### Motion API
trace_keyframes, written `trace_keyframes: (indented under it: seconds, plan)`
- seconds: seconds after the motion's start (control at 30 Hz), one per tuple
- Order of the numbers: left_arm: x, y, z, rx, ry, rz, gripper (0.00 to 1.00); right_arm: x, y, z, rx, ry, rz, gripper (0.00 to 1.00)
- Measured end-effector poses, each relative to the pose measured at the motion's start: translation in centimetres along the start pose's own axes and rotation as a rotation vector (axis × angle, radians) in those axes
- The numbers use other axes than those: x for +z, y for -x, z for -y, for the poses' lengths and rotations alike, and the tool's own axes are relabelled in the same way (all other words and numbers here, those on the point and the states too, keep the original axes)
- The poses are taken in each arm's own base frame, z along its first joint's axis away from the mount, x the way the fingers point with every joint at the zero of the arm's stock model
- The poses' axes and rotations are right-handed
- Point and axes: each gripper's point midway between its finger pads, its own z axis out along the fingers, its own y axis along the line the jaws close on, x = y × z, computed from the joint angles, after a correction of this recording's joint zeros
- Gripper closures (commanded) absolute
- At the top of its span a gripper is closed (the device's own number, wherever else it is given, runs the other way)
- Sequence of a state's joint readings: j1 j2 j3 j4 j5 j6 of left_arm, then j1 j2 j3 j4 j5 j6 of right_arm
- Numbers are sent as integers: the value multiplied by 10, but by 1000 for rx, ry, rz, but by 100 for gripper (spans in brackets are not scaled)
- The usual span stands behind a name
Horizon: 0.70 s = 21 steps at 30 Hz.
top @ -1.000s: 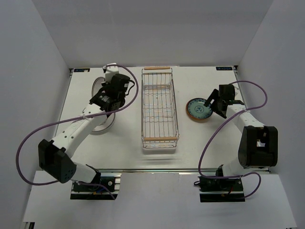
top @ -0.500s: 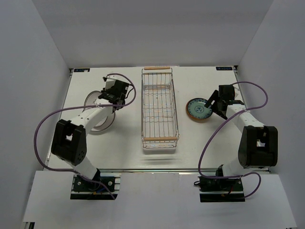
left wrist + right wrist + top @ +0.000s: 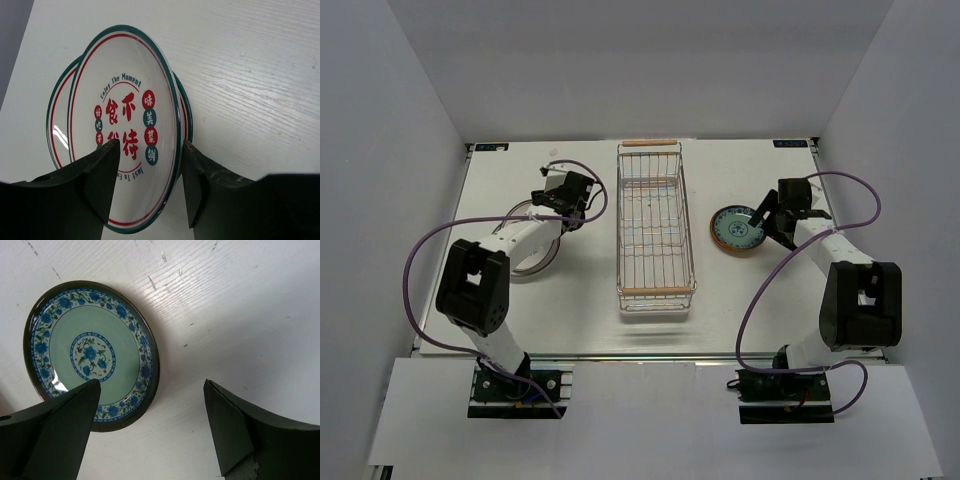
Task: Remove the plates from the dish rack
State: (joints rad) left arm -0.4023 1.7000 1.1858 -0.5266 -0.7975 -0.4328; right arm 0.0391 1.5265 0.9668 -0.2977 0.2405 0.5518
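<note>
White plate w/ "Enjoy The Moment" + Chinese chars

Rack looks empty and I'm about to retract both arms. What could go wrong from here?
1. The top white plate sits off-centre on the plate below, and the open left gripper straddles its near rim; a slanted retreat could drag it off.
2. The open right gripper seems to have one finger over the teal plate's edge; a sideways move might nudge it.
</note>
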Motion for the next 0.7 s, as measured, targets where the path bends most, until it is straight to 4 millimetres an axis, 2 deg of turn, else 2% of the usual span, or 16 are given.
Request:
trace_keyframes:
  seconds: [0.17, 0.43, 0.57, 0.7]
  plan:
    - [-1, -4, -2, -4, 7, -15, 20, 0, 0, 0, 0, -1, 0, 11]
    - [-7, -22, -12, -30, 1, -42, 2, -1, 1, 0, 1, 3, 4, 11]
    - [-11, -31, -19, -51, -12, -55, 2, -5, 4, -2, 0, 13, 12, 11]
    - [-12, -31, -25, -82, -21, -57, 2, -11, 9, -6, 1, 33, 27, 11]
